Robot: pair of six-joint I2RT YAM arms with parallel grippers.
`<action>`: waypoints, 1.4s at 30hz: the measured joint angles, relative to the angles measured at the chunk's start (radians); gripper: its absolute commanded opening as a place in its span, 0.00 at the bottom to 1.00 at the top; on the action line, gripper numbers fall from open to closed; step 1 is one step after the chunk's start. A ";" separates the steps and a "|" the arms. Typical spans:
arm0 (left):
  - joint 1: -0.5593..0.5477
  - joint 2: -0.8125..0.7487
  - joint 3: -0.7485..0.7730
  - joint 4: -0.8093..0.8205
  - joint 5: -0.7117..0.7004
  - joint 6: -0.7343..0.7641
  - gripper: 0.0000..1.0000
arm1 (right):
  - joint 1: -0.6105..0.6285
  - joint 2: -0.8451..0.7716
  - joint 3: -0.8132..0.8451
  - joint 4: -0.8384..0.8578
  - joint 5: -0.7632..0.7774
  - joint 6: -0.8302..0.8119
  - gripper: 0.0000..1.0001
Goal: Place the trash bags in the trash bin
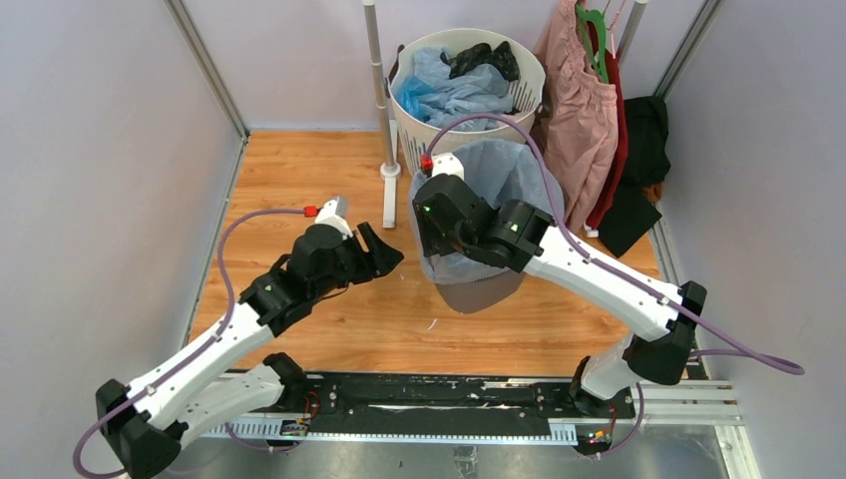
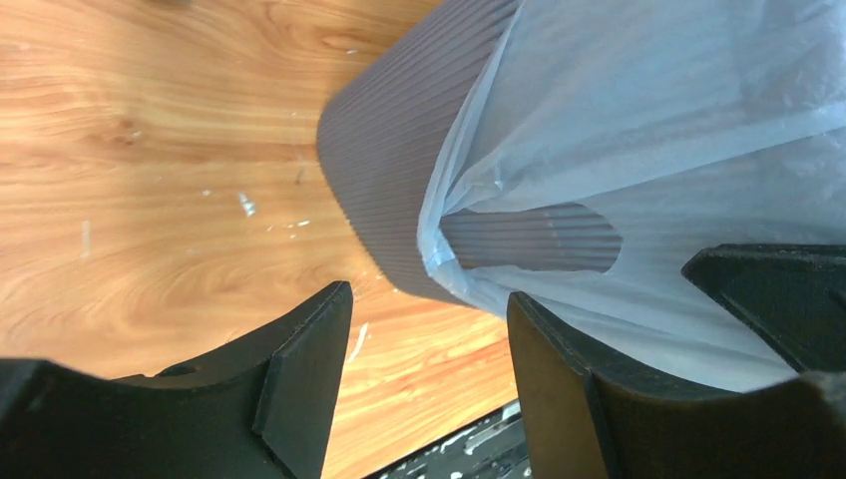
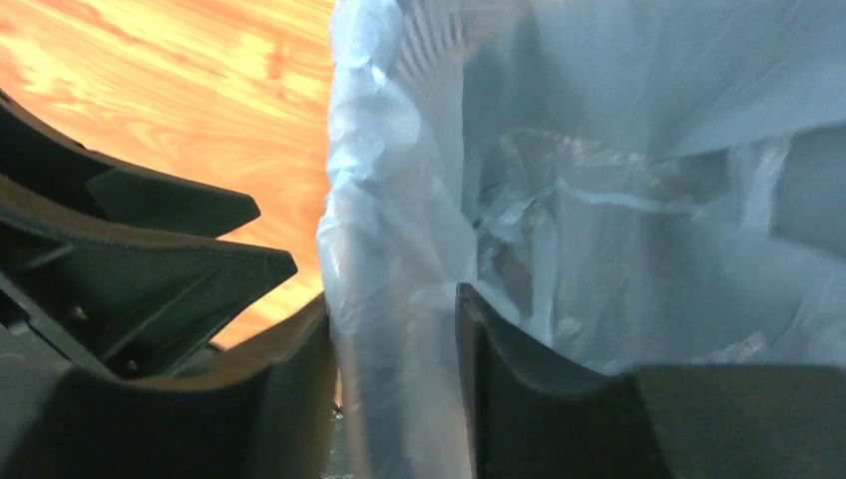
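Right now your left gripper (image 2: 427,304) is hanging spread and empty beside the trash bin (image 2: 394,170). Your right gripper (image 3: 394,299) is standing parted around the trash bag (image 3: 619,220), which is draping over the bin's rim.

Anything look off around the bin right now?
Yes. The pale blue trash bag is draped over the rim of the trash bin, its handle cut-out hanging down the outside wall instead of inside. A few white scraps lie on the wooden surface beside the bin.

Your left gripper (image 2: 429,295) sat just left of the trash bin (image 1: 481,291), jaws apart, empty. Your right gripper (image 3: 394,299) hung over its rim, jaws partly apart.
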 measured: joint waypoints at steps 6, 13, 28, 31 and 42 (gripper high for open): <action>0.000 -0.089 0.099 -0.188 -0.038 0.055 0.66 | -0.005 0.001 0.097 -0.050 -0.078 -0.008 0.84; 0.000 -0.049 0.334 -0.323 -0.035 0.139 0.66 | -0.007 -0.087 0.210 -0.139 -0.053 -0.049 0.80; 0.000 0.074 0.582 -0.473 0.046 0.246 0.64 | -0.523 -0.287 -0.011 -0.140 -0.120 -0.316 0.80; 0.000 0.071 0.579 -0.483 0.050 0.246 0.64 | -0.571 -0.232 -0.068 -0.107 -0.181 -0.352 0.77; 0.000 0.068 0.576 -0.505 0.055 0.248 0.64 | -0.619 -0.216 -0.114 -0.072 -0.256 -0.374 0.02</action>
